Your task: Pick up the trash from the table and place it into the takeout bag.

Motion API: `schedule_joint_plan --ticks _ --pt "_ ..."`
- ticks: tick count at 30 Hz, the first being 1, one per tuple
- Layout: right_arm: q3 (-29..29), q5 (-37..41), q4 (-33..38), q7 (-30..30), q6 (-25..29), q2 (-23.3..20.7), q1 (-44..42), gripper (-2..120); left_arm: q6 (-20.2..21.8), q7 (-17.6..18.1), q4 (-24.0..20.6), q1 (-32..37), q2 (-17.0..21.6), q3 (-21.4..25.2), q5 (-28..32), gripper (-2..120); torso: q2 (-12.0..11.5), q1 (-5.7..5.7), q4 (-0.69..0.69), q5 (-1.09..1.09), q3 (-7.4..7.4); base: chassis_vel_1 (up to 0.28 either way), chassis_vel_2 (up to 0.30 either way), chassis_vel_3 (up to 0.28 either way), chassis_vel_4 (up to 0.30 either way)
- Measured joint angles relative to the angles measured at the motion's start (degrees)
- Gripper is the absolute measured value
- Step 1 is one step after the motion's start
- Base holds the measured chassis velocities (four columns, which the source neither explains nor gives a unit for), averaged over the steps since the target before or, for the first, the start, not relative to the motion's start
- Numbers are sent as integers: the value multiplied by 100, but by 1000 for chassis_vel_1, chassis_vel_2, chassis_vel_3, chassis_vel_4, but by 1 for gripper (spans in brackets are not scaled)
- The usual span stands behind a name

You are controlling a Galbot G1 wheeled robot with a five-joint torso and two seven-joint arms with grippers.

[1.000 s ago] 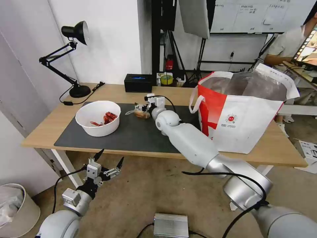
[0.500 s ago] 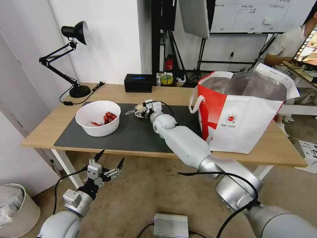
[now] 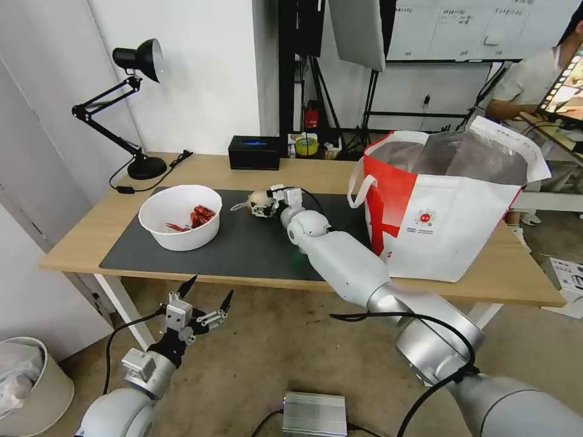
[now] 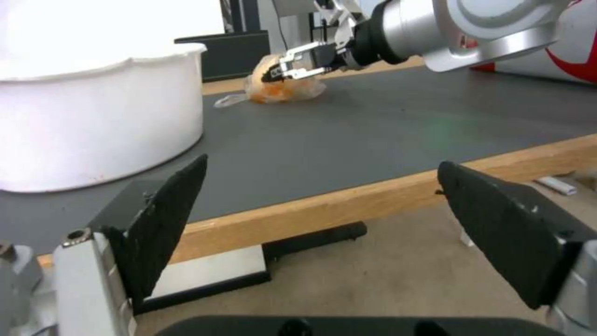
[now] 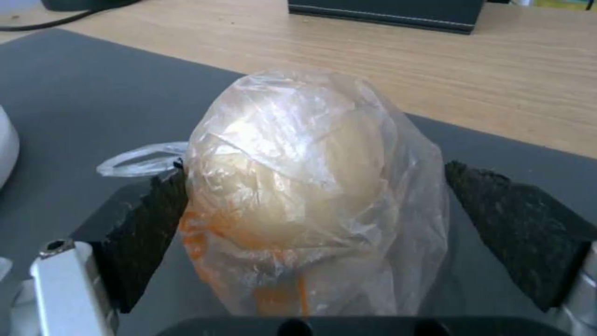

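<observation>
- The clear bag with tan lump (image 5: 298, 196), lying on the worktop's (image 3: 200, 167) mat, is being straddled by the right pincer (image 3: 262, 205), its pads apart, for gripping.
- The left pincer (image 3: 202, 301) is being kept spread wide below the worktop edge, idle.

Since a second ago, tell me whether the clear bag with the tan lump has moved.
No. The clear bag still sits in the same place on the mat, between the right pincer's open fingers.

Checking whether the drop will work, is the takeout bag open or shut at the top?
Open. The takeout bag stands upright on the table, mouth gaping, silver lining visible inside.
</observation>
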State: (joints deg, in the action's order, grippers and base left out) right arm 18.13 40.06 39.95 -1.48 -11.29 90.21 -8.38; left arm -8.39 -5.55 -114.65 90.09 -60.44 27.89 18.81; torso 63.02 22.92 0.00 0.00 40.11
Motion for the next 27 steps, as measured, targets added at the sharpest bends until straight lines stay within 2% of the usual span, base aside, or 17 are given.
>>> schedule_joint_plan --ticks 11,13,16,18,19,23,24,26,27 --pt "-5 -71 -31 246 113 -2 1 97 -21 0 36 -17 -68 -31 -41 100 0 0 0 0 0 0 0 0 0" --pt "5 -69 -31 268 113 -2 0 86 -24 0 46 -27 -93 -55 -58 100 0 0 0 0 0 0 0 0 0" --pt "5 -67 -35 284 113 -4 -3 80 -27 0 51 -26 -105 -65 -70 100 1 0 0 0 0 0 0 0 0" --pt "5 -63 -51 312 113 -5 -9 68 -33 0 55 -21 -109 -70 -85 100 0 0 0 0 0 0 0 0 0" --pt "5 -63 -51 312 113 -5 -9 68 -33 0 55 -21 -109 -70 -85 100 0 0 0 0 0 0 0 0 0" --pt "5 -57 -51 316 111 -7 -37 49 -35 0 56 -30 -91 -69 -86 100 1 0 0 0 0 0 0 0 0" --pt "5 -57 -51 316 111 -7 -37 49 -35 0 56 -30 -91 -69 -86 100 1 0 0 0 0 0 0 0 0" --pt "5 -53 -45 316 110 -8 -59 39 -36 0 56 -34 -87 -70 -85 100 1 0 0 0 0 0 0 0 0" --pt "5 -53 -45 316 110 -8 -59 39 -36 0 56 -34 -87 -70 -85 100 1 0 0 0 0 0 0 0 0"
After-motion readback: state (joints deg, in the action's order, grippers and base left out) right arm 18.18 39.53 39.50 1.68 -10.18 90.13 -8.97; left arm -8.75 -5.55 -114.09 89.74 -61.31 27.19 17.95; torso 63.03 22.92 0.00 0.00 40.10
